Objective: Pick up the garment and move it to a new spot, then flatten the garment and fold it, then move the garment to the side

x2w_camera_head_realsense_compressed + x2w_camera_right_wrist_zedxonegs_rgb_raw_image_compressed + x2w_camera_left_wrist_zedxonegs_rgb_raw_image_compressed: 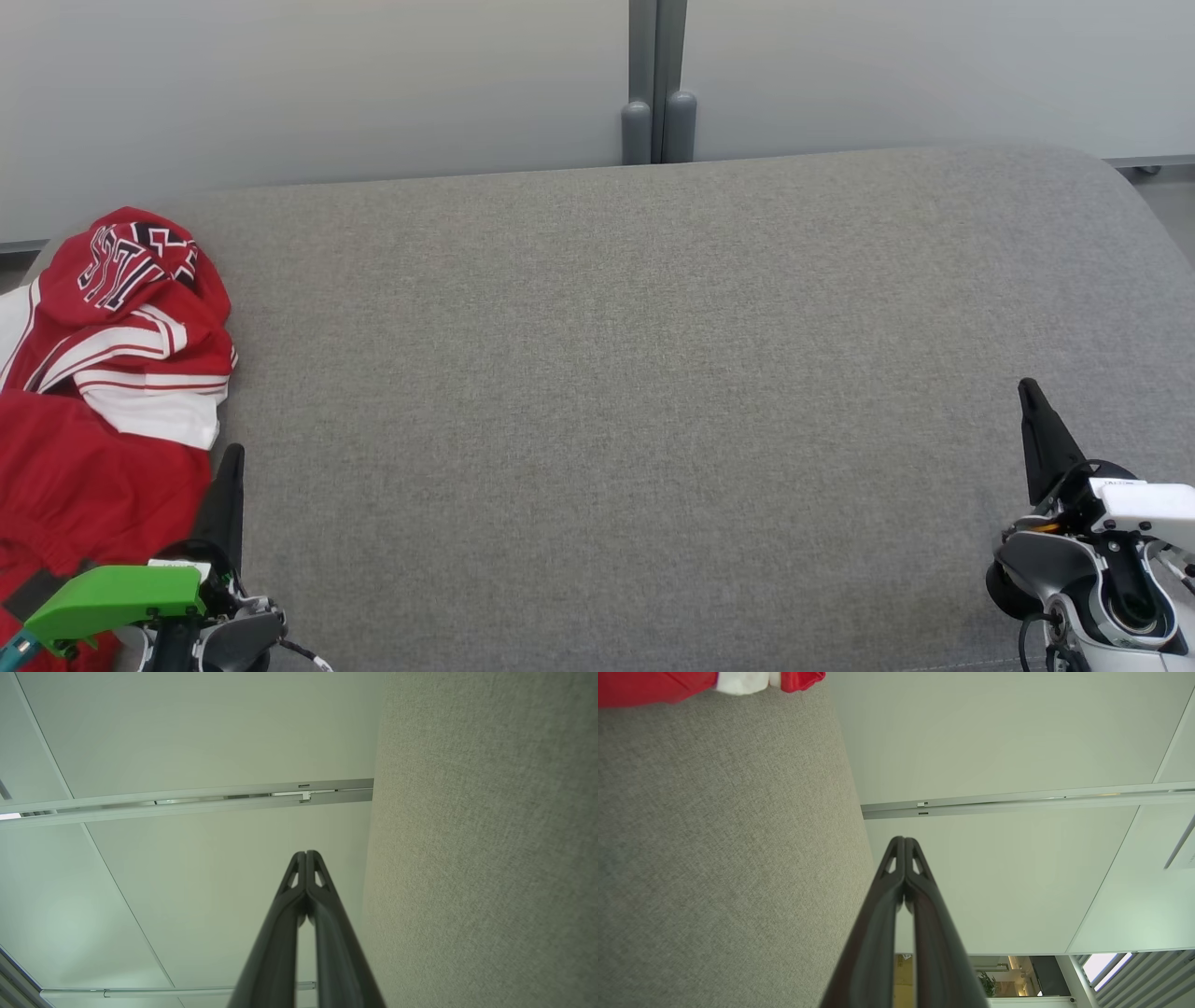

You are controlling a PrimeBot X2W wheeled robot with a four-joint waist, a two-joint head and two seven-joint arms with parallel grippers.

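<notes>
The left gripper (231, 455) sits nearest, at the lower left of the head view, with a green cover (112, 597) on its wrist. Its two dark fingers are pressed together with nothing between them, which the left wrist view shows plainly at the tip (904, 841).

Just to the left of those fingers lies the garment (103, 373). It is red with white stripes and black-and-white lettering, and it is bunched in a heap on the left end of the grey cushion (616, 392). It reaches forward past the fingertips and back alongside the wrist. In the left wrist view its red and white edge (668, 686) lies off to the side of the closed fingers, apart from them.

To the right of the left gripper, the cushion's woven surface stretches across to the other arm. Well ahead of both grippers, beyond the cushion's far edge, a grey post (658, 93) stands between pale wall panels (327, 84).

The right gripper (1028, 385) is at the lower right over the cushion, far from the garment. Its fingers are also closed tip to tip and hold nothing, as seen in the right wrist view (307, 854).
</notes>
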